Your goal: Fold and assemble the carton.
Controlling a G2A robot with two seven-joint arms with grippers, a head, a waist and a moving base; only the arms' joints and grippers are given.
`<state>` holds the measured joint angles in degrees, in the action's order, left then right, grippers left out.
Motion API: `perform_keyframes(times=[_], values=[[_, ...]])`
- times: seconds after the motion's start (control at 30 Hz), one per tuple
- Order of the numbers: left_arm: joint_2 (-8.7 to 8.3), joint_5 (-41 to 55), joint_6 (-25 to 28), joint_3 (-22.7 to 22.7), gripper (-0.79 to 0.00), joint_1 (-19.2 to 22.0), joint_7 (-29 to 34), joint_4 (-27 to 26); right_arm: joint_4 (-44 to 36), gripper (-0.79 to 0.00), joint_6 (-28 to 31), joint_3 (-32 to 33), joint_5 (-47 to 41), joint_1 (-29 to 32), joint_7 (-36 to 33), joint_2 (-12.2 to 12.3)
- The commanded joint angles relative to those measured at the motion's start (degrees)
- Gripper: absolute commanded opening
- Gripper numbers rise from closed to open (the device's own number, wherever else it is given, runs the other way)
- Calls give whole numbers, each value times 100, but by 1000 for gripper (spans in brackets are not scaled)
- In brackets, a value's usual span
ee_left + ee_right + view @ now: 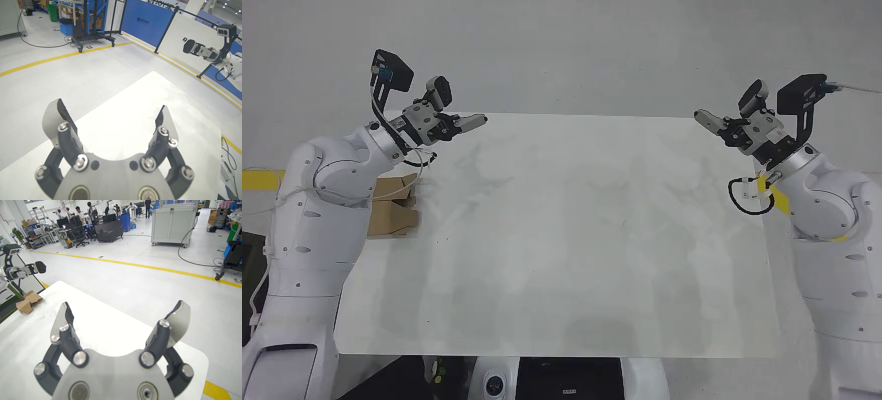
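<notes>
A brown cardboard carton [394,206] lies partly folded at the table's left edge, half hidden under the left arm; it also appears far off as the carton [28,304] in the right wrist view. My left gripper [474,121] hangs open above the table's far left corner, beyond the carton and apart from it, with nothing between its fingers [62,113]. My right gripper [704,117] stands open over the far right corner, empty, its fingers [66,313] spread wide.
The white table [562,230] has rounded corners and its far edge runs just under both grippers. The other arm's gripper [191,47] appears across the table in the left wrist view, and likewise the other arm's gripper [38,267] in the right wrist view.
</notes>
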<state>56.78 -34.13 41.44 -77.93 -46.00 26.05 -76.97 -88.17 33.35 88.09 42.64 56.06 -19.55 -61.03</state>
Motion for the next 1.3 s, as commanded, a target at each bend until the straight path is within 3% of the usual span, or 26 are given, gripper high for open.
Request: perform_keyframes(times=[0.0, 0.23, 0.33, 0.43, 0.67, 1.0, 1.27], values=[[0, 0, 0, 0, -1, 0, 0, 0, 0, 0, 0, 0, 0, 0, 0, 0], [-23, 1210, -535, -73, 0, -17, 818, 173, 0, 0, 0, 0, 0, 0, 0, 0], [-72, 1926, -963, -208, 0, 199, 1703, 449, 0, 0, 0, 0, 0, 0, 0, 0], [-126, 2210, -1201, -420, 0, 431, 2037, 824, 0, 0, 0, 0, 0, 0, 0, 0], [-238, 2731, -1115, -753, 0, 771, 2569, 1655, 0, 0, 0, 0, 0, 0, 0, 0], [-388, 2708, -804, -1025, 0, 1064, 2561, 2535, 0, 0, 0, 0, 0, 0, 0, 0], [-529, 2314, -918, -1199, 0, 1365, 2242, 3454, 0, 0, 0, 0, 0, 0, 0, 0]])
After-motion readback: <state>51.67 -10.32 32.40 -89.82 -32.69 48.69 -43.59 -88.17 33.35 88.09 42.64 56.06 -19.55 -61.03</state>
